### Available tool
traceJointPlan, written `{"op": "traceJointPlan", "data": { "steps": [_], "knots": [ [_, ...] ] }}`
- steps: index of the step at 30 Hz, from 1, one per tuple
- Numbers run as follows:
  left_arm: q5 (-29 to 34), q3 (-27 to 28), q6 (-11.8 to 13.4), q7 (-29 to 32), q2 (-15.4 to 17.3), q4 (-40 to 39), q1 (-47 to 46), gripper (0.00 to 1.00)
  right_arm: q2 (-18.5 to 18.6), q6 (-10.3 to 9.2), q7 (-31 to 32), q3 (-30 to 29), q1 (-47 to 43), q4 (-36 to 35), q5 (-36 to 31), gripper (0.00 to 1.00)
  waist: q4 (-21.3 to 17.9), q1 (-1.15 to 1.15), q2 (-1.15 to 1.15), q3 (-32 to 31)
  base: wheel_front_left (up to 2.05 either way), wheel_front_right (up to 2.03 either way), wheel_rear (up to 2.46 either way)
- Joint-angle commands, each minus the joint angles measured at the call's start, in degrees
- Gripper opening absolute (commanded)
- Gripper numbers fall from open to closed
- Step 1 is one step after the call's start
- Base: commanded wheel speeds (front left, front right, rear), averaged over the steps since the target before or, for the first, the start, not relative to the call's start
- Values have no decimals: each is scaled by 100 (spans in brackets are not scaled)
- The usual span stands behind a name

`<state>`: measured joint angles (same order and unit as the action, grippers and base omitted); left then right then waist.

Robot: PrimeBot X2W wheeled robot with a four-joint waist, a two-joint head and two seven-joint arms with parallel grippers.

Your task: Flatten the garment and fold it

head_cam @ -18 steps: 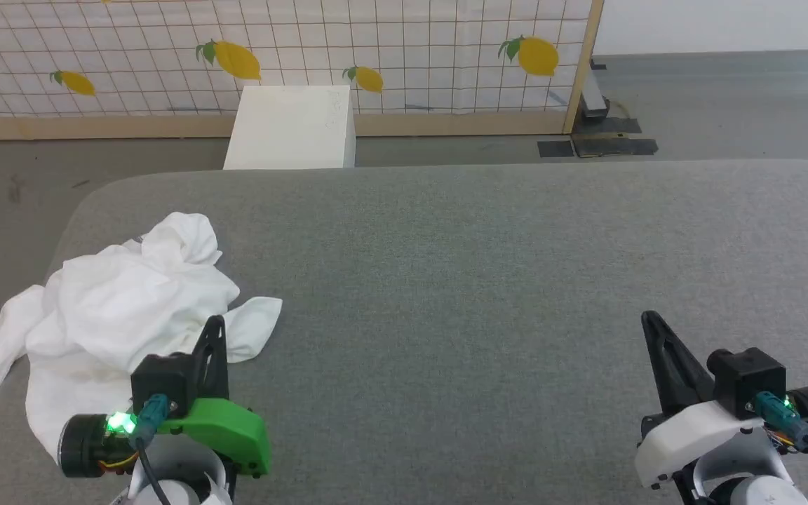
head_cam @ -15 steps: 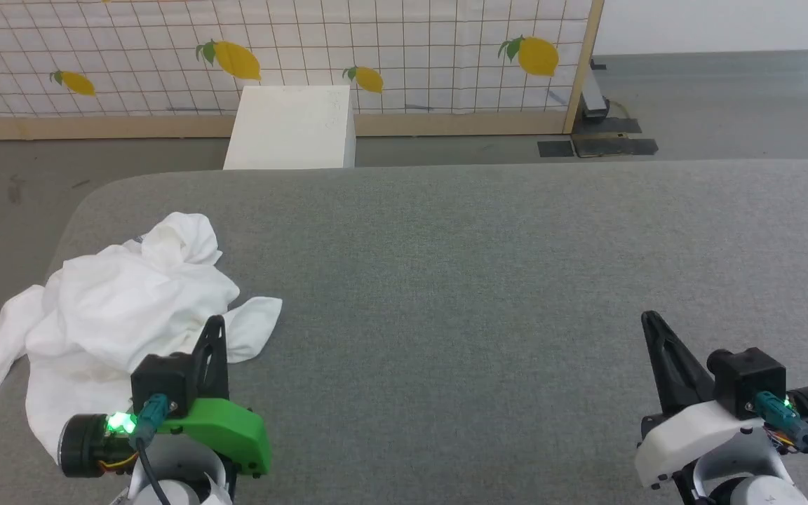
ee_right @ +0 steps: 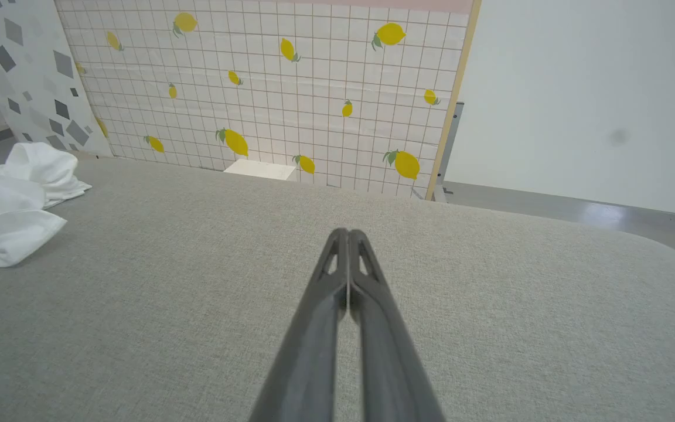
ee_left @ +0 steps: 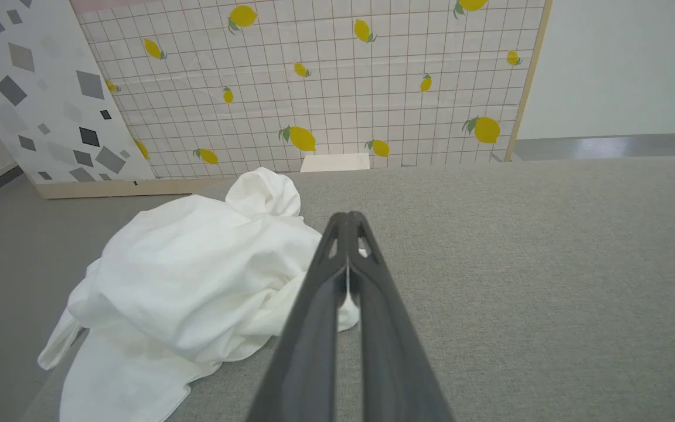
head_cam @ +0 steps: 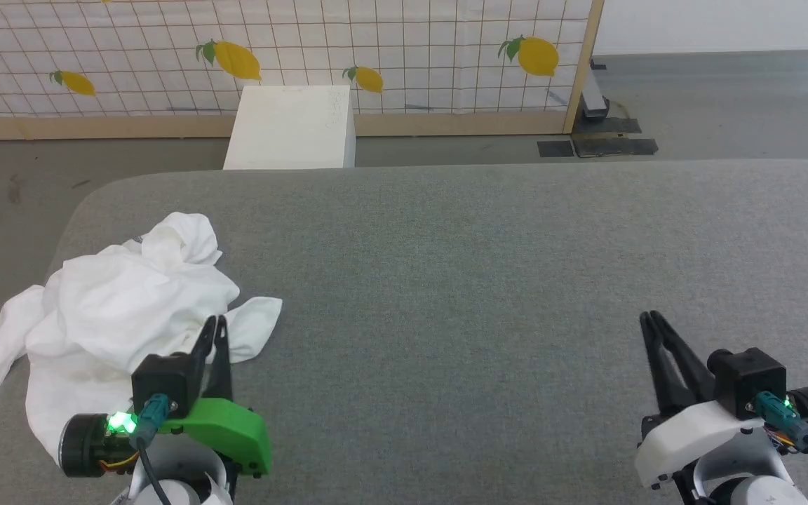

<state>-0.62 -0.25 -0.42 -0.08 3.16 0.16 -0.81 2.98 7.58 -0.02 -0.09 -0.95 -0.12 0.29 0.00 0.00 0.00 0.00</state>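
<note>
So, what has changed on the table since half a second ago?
A thin slit now shows between the fingers of the left hand and the right hand; their tips still meet, holding nothing. The garment and the white box stayed in place.

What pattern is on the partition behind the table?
Yellow lemons on a white grid; the partition shows best in the left wrist view.

Left gripper [ee_left: 348, 218], jaws closed and empty, pointed over the grey surface [ee_left: 519, 264]; crumpled white garment [ee_left: 197, 281] lay just left of its tips, lemon-print screen [ee_left: 326, 88] stood behind.
</note>
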Motion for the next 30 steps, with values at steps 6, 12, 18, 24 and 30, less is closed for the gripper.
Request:
{"op": "traceJointPlan", "data": {
  "steps": [6,12,18,24,30],
  "knots": [
    [-20,-27,11,-35,-1,21,9,100,1,0,-35,0,-12,24,59,100,-1,0,0,1,0,0,0],
    [-59,-64,37,-105,-2,59,27,100,0,-1,-106,-8,-29,70,164,100,-2,0,0,1,0,0,0],
    [-91,-98,62,-176,-3,88,49,100,0,-1,-177,-9,-54,111,233,100,16,0,0,-8,0,0,0],
    [-137,-99,95,-247,-5,100,79,100,-1,-1,-248,10,-82,152,313,100,103,0,0,-29,0,0,0],
    [-164,-97,131,-316,-6,91,131,100,-1,-2,-318,31,-110,194,386,100,279,0,0,-52,0,0,0]
  ]
}}
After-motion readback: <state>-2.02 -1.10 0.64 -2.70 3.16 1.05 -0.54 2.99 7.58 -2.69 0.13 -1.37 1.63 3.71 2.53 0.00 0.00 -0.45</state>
